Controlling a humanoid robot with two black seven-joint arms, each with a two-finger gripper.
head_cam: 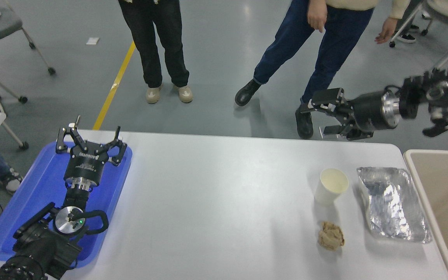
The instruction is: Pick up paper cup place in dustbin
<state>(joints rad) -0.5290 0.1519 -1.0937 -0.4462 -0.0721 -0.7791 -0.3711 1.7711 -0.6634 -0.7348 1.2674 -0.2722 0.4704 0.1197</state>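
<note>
The white paper cup (330, 186) stands upright on the white table (216, 202) at the right, empty inside. The beige dustbin (441, 194) shows at the right edge, beside the table. My right gripper (323, 117) is open and empty, raised above the table's far right edge, pointing left, well beyond and above the cup. My left gripper (90, 140) is open and parked over the blue tray (33, 202) at the lower left.
A silver foil tray (393, 204) lies between the cup and the dustbin. A crumpled brown paper ball (330, 235) lies in front of the cup. Two people (158, 46) stand at the far side; one person's legs (317, 50) are near my right gripper.
</note>
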